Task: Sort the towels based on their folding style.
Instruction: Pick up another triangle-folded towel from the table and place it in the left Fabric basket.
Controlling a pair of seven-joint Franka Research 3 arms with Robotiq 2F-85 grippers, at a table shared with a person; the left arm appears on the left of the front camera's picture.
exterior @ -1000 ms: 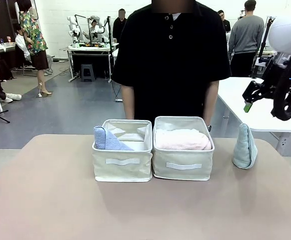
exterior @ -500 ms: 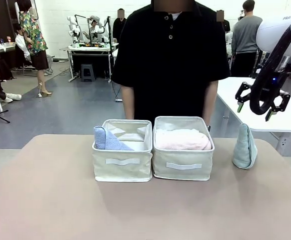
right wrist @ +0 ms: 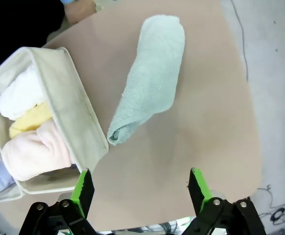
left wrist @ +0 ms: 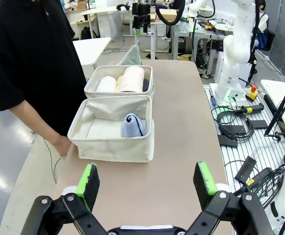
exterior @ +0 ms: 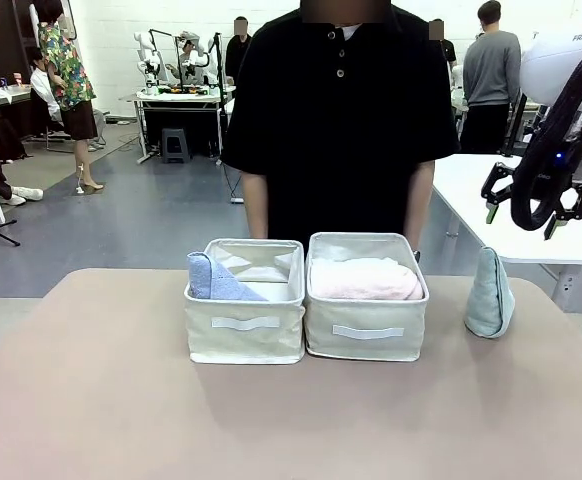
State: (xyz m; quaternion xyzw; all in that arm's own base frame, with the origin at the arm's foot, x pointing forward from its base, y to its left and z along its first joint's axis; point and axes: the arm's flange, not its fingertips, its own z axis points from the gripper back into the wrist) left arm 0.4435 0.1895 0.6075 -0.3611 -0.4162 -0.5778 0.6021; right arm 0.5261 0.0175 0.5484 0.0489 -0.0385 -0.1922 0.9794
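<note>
- Your right claw (exterior: 536, 207) hangs above the right end of the table (exterior: 91, 400) with its jaws spread apart and nothing between them. Your left claw (left wrist: 146, 182) is just as wide and empty, on the near side of the bins.
- The one towel outside a bin is the mint-green cone (exterior: 490, 294). In the front view it stands tip up on the table, just beside the right bin (exterior: 366, 335) at that bin's 3 o'clock. I cannot tell whether the two touch.
- In the front view the cone lies at about 7 o'clock from the right claw — below it and a little left.
- In the right wrist view the cone sits at 12 o'clock from the green pads (right wrist: 85, 191), and its length runs from 1 o'clock down to 7 o'clock.
- The jaws there span 9 to 3, so they cross that axis on a skew. You would likely want a small wrist roll to square them.
- The right arm is much the nearer. Both bins lie between the left claw and the cone.
- The left bin (exterior: 246, 335) holds the lavender-blue cone (exterior: 211, 278). The right bin holds the pink roll (exterior: 366, 280), white roll (right wrist: 17, 93) and yellow roll (right wrist: 30, 120).
- So the mint cone probably belongs at 9 o'clock in the left bin, past the right bin.
- Mind the right bin's corner — it sits close to the cone's lower end and could catch a finger.
</note>
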